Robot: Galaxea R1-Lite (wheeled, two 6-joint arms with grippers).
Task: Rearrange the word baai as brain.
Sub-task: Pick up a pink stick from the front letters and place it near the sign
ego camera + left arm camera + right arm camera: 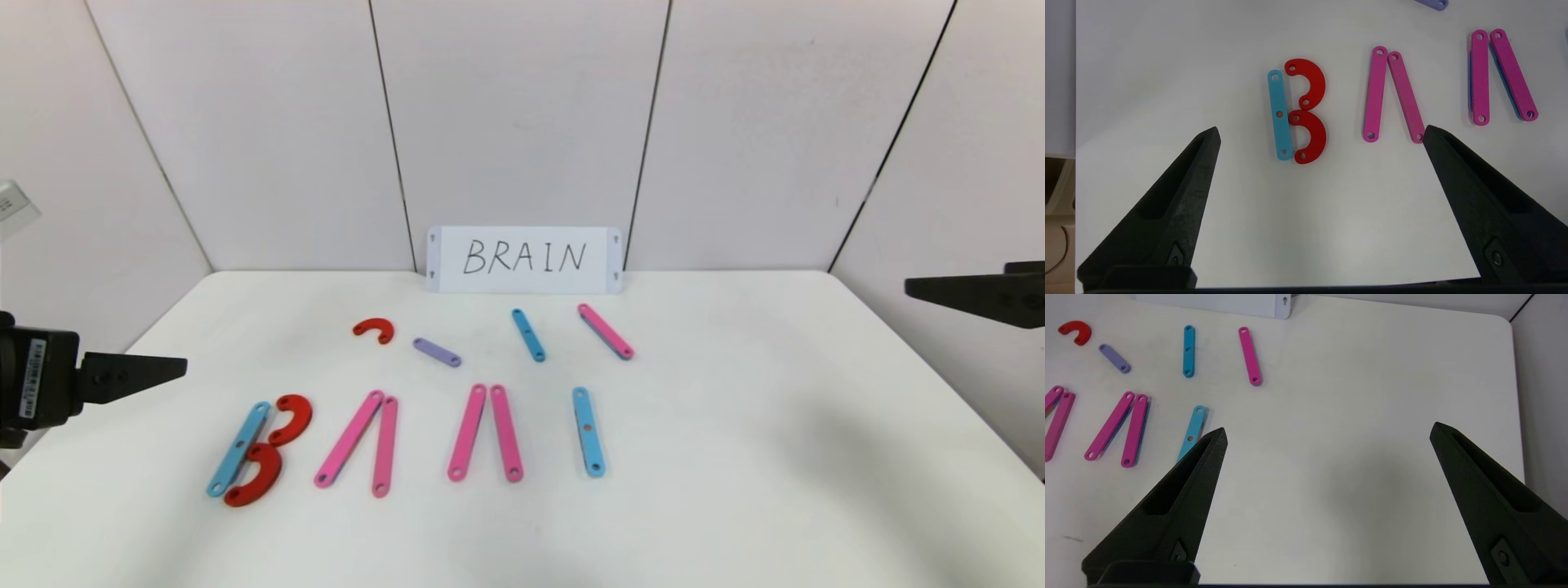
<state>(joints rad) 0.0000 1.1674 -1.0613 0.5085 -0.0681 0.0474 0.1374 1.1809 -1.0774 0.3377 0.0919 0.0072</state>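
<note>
The word lies in a row near the table's front. The B [255,449] is a blue strip with two red curves; it also shows in the left wrist view [1300,112]. Two pairs of pink strips form the first A [359,441] and the second A [487,433]. A blue strip [589,431] forms the I. Behind the row lie a spare red curve [375,329], a purple strip [437,352], a blue strip [528,334] and a pink strip [605,331]. My left gripper [1321,132] is open and empty, above the table's left front. My right gripper [1327,433] is open and empty at the right.
A white card [524,259] with BRAIN handwritten in black stands against the back wall. White wall panels close the back and both sides. The far right of the white table [800,425] holds no pieces.
</note>
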